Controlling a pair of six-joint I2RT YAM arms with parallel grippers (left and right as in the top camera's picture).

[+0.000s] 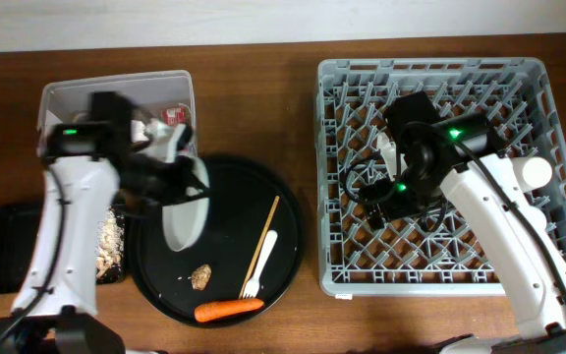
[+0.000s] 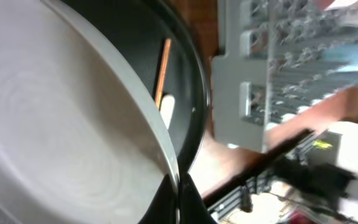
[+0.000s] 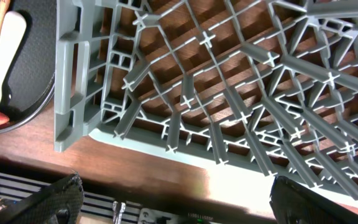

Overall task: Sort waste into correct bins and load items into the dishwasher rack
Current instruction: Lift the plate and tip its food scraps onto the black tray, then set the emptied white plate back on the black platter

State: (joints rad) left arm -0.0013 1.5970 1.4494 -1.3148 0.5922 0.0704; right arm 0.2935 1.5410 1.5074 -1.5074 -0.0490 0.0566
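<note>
My left gripper [image 1: 191, 172] [image 2: 179, 190] is shut on the rim of a white plate [image 1: 185, 216] [image 2: 61, 124] and holds it tilted on edge over the round black tray [image 1: 285, 202]. On that tray lie a wooden chopstick [image 1: 265, 234] [image 2: 162, 68], a white fork [image 1: 260, 264] [image 3: 2, 56], a brown lump [image 1: 201, 276] and an orange carrot [image 1: 229, 310]. My right gripper [image 1: 386, 202] [image 3: 185, 205] hangs open and empty over the grey dishwasher rack [image 1: 362, 280] [image 3: 229, 93]. A small white cup [image 1: 537, 172] stands in the rack.
The clear tub [image 1: 116, 90] at the back left holds a red wrapper [image 1: 175, 113] and white tissue. A shallow black tray [image 1: 8, 246] with beige scraps [image 1: 111, 241] lies at the left edge. Brown table shows between tray and rack.
</note>
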